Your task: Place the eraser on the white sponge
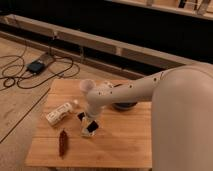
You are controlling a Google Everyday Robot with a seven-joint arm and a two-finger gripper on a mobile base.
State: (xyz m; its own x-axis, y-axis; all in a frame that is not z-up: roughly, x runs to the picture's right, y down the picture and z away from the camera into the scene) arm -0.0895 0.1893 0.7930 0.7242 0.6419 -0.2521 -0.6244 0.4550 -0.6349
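The gripper [89,121] hangs low at mid-counter [125,145], hemmed by the white bottle [60,113] to its left, the reddish-brown item [63,142] in front and the dark bowl [125,105] behind, with bare wood toward the right front.

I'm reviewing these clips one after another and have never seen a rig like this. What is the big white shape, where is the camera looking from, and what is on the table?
The big white shape is the robot's single arm, reaching in from the right. There is only one view, looking down on a small wooden table; where the camera is mounted is not known. The arm ends in a two-finger gripper, low over the table's middle. Right under it lies the eraser, a small black block, on or against the white sponge; the arm hides how they meet. To the left lies a white labelled bottle on its side, and in front of it a dark reddish object. A dark bowl sits behind the arm. Cables lie on the floor.
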